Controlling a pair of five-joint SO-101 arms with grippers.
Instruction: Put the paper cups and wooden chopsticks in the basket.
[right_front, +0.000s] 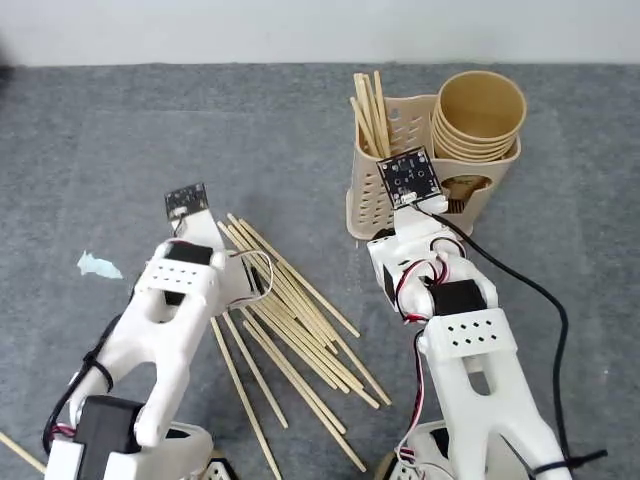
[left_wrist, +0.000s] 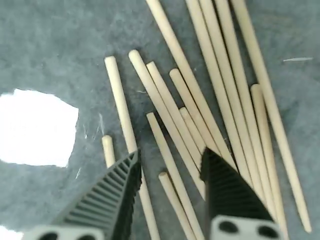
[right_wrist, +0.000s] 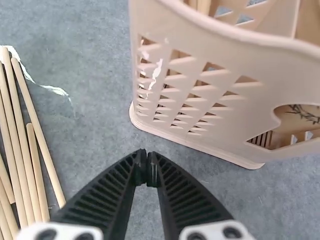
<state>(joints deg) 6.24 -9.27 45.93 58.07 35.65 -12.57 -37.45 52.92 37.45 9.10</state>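
Upper right in the high view, a beige perforated plastic basket (right_front: 368, 200) holds nested paper cups (right_front: 480, 115). Round wooden chopsticks (right_front: 290, 310) lie fanned at centre on the fuzzy grey desk (right_front: 100, 150). The left gripper (left_wrist: 170, 155), its ribbed jaws spread, hovers over them. The right gripper (right_wrist: 147, 156) is clenched on nothing beside the basket.

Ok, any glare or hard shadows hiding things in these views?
High view: even light, only soft shadows beside the chopsticks and basket. Left wrist view: the white scrap is blown out, showing no surface detail. Right wrist view: small glare spots on the basket's side, and a faint shadow at its base.
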